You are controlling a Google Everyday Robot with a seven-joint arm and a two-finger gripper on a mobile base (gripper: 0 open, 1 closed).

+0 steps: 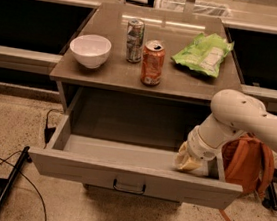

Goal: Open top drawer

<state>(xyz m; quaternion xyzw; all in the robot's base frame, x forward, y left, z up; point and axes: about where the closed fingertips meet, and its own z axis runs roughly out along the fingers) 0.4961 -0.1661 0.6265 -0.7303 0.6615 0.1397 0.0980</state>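
Note:
The top drawer [90, 171] is a wide grey drawer pulled well out of the cabinet, with a plain grey inside showing. Its small dark loop handle [129, 187] sits at the centre of the front. My gripper [188, 161] reaches down into the drawer at its right end, just behind the front panel. The white arm [238, 119] comes in from the right. The lower drawer fronts are hidden under the open drawer.
On the cabinet top [108, 73] stand a white bowl [90, 50], a silver can [134, 40], an orange can [152, 63] and a green chip bag [204, 52]. An orange backpack [252, 167] leans at the right. Black cables [0, 166] lie on the floor at the left.

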